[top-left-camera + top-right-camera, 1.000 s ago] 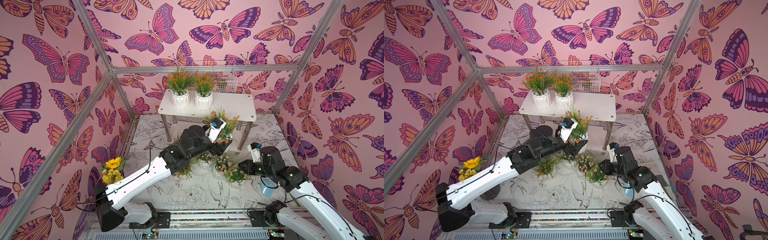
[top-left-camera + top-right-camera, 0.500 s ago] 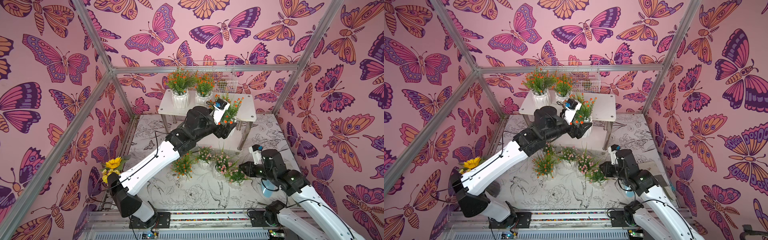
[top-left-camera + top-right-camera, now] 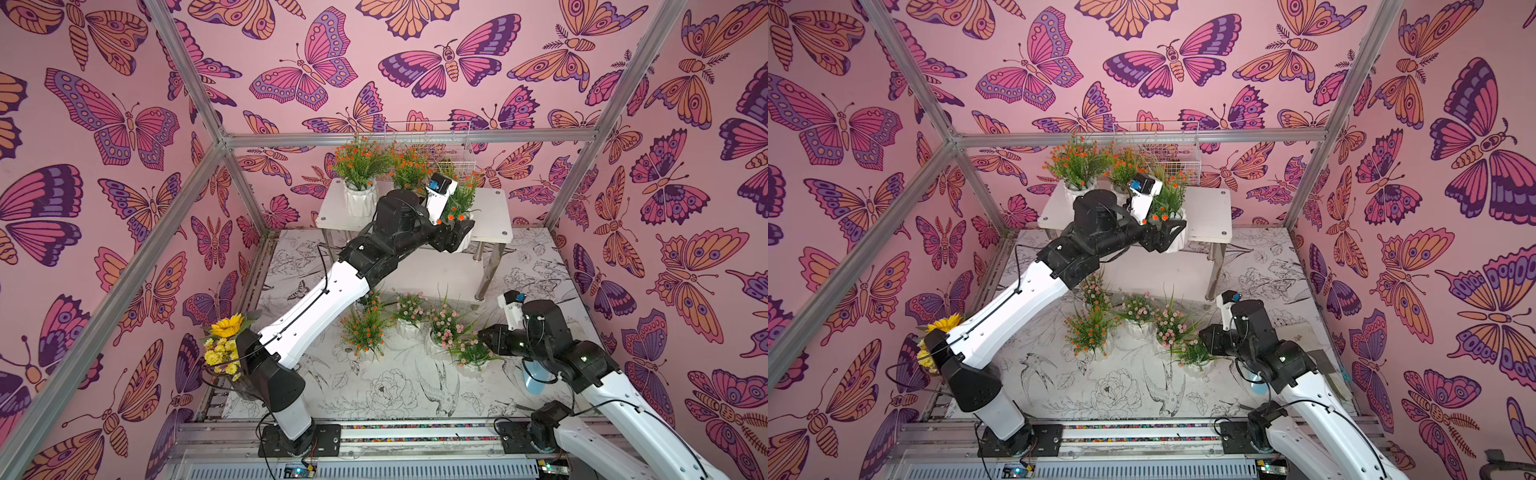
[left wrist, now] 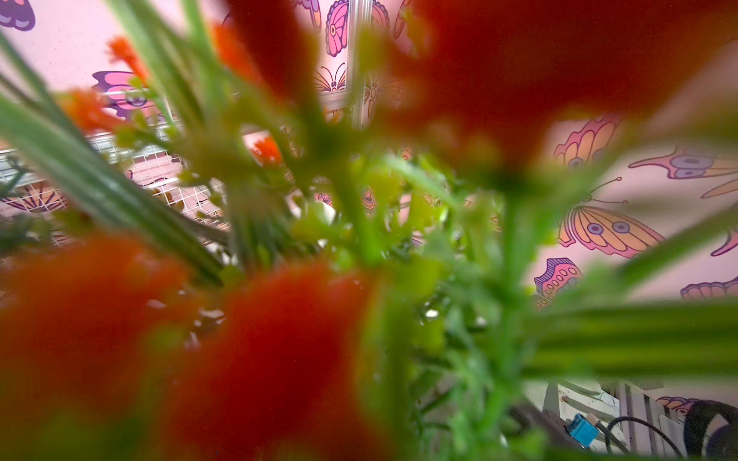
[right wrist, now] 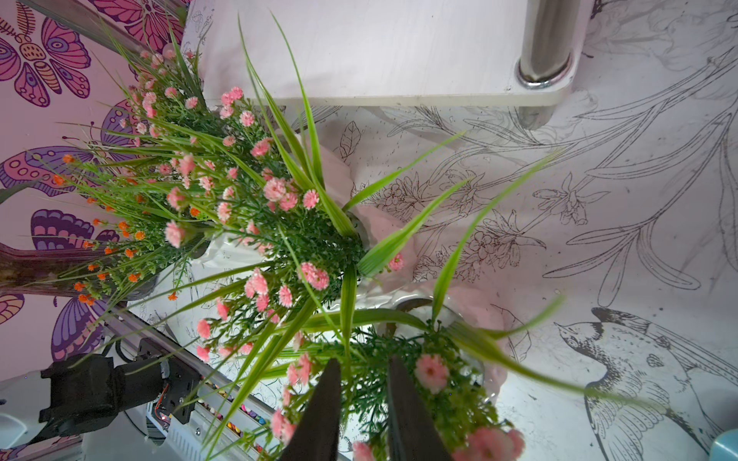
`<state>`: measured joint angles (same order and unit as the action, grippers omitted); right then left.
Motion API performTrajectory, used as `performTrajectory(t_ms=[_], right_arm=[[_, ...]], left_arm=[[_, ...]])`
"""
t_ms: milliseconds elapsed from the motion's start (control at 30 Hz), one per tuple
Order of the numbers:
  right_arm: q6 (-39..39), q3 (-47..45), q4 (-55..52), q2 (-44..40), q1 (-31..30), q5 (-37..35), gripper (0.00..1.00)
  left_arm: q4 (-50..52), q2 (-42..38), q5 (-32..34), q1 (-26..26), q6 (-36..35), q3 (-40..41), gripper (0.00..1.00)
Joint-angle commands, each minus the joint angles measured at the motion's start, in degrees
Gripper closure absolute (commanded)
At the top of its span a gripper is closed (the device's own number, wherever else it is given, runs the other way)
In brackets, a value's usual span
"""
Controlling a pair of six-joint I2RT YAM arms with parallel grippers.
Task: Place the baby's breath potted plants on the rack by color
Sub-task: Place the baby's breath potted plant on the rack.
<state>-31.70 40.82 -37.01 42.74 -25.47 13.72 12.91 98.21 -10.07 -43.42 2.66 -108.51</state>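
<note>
Carried up from the tabletop a second ago, a third orange plant [image 3: 461, 199] reaches the top of the rack [image 3: 490, 212], left gripper [image 3: 459, 237] clasping its pot; right gripper [image 5: 363, 361] hovers open at a pink plant [image 5: 431, 375] below.

A rack [image 3: 494, 216] stands at the back of the tabletop [image 3: 374, 395], a basket [image 3: 457, 145] behind it. Two potted plants [image 3: 359, 183] sit left on its top shelf, and a third plant [image 3: 461, 203] is over its front edge. Five others [image 3: 409, 316] cluster before it, with a vase [image 3: 226, 345] far left.
</note>
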Motion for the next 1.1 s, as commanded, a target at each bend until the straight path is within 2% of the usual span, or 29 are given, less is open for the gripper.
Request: performTrajectory(t_ms=[0,367,700,933,1067], right_arm=[[-0.62,-0.56,0.04,-0.19,0.37,-0.34,0.77],[-0.65,-0.48,-0.98,-1.38,0.34,-0.68,0.77],[-0.68,-0.99,-2.06,-2.93,0.29,-1.56,0.77],[-0.84,-1.62,-2.15,-3.71,0.34,-1.81,0.77],[-0.95,-1.62,-2.26,-4.21,0.38,-2.01,0.76]], left_arm=[[-3.68,1.25,0.75,0.85,0.59,-4.35,0.31],[-3.44,8.87,6.09,1.06,-0.42,-12.29,0.31],[0.87,16.97,10.67,1.06,-3.1,-22.99,0.28],[1.73,18.28,17.65,1.06,-3.18,-24.38,0.27],[2.54,18.05,19.12,1.06,-3.0,-24.36,0.27]])
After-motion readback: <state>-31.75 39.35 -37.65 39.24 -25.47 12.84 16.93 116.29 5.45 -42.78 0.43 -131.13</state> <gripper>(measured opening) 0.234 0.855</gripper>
